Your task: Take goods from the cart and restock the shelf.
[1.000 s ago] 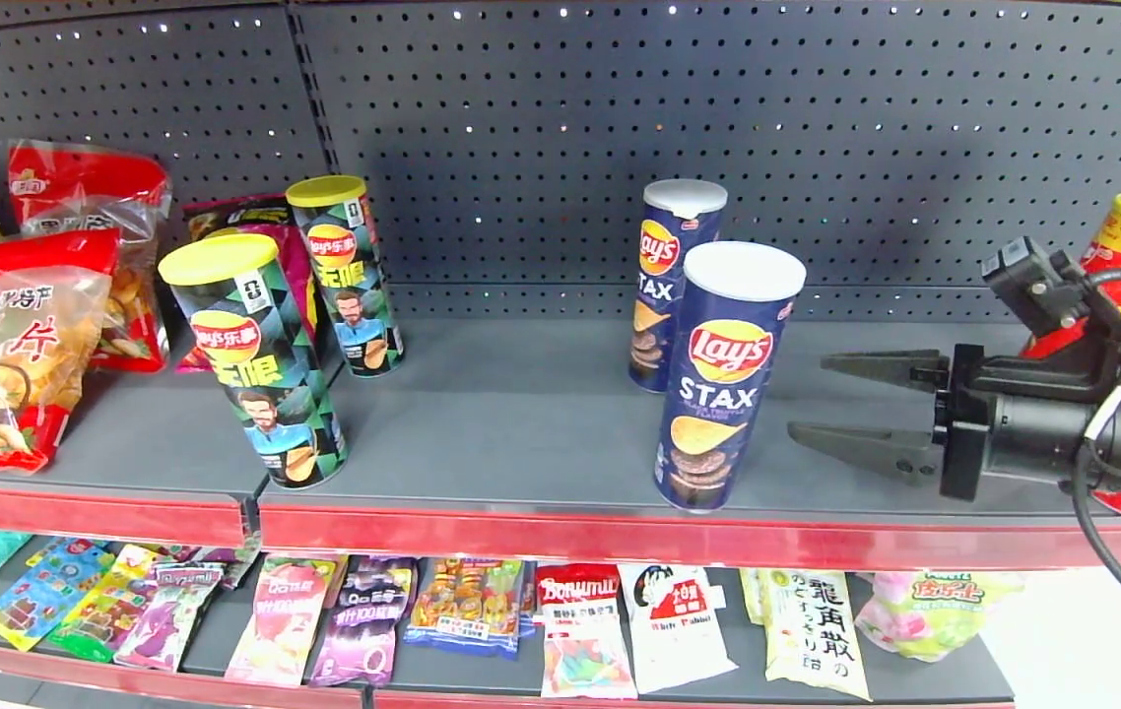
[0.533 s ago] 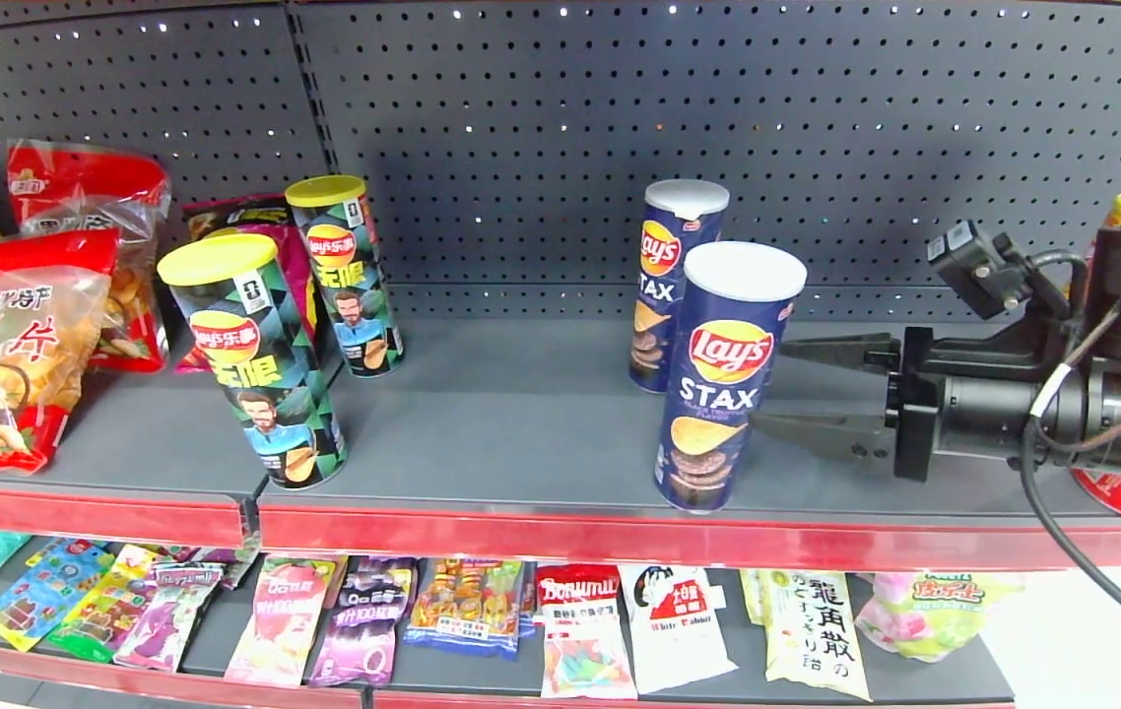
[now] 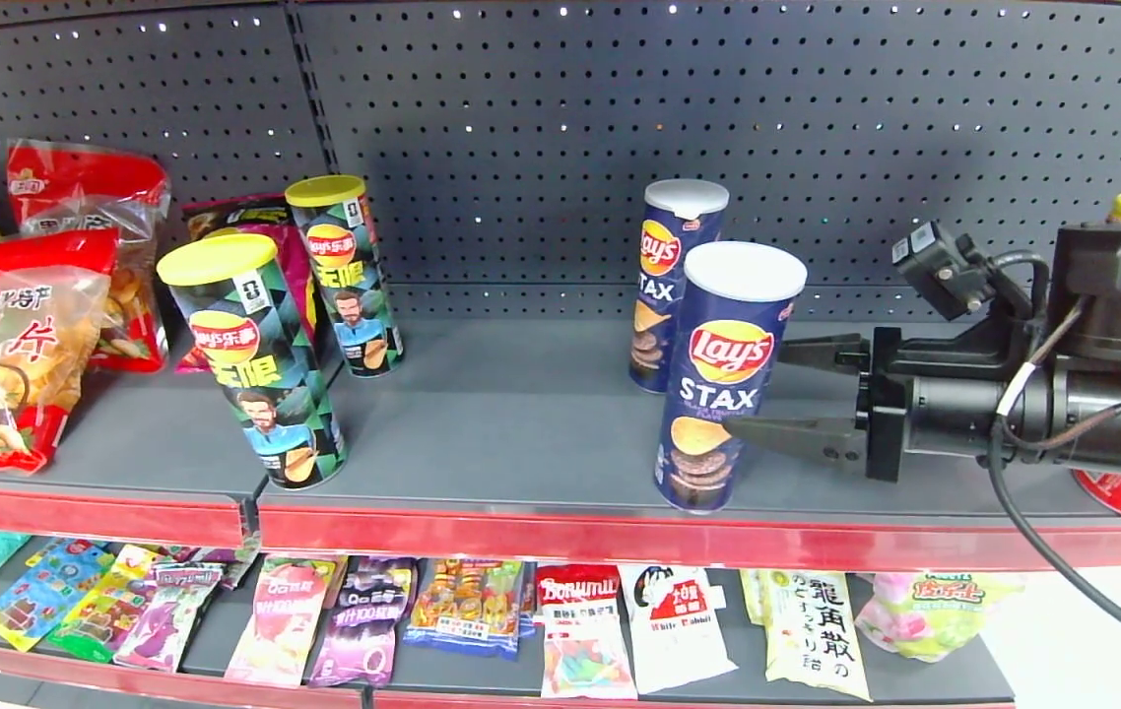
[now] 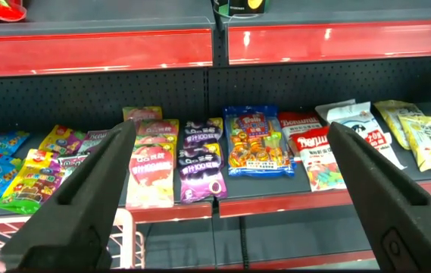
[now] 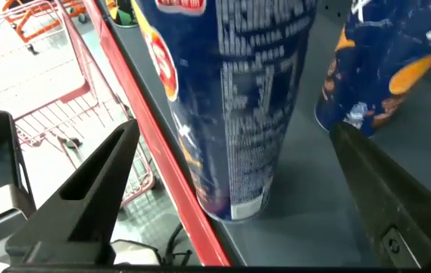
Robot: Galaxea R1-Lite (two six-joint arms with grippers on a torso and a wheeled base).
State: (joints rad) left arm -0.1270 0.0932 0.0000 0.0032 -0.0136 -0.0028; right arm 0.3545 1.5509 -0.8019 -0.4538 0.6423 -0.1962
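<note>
The tall dark-blue cardboard chip can (image 3: 728,374) with white lid, red-and-yellow logo and white lettering stands at the front of the grey metal shelf (image 3: 521,423), where the right gripper (image 3: 756,386), jaws wide, has slid left and now straddles it.

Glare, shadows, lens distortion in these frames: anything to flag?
Head view: the red shelf edge bows from lens distortion; pegboard holes glow as bright dots; the floor at lower right is blown out white. Left wrist view: sheen on that edge, and the back panel beneath it is in shadow. Right wrist view: the floor around the cart is washed out beside the dark front blue can.
</note>
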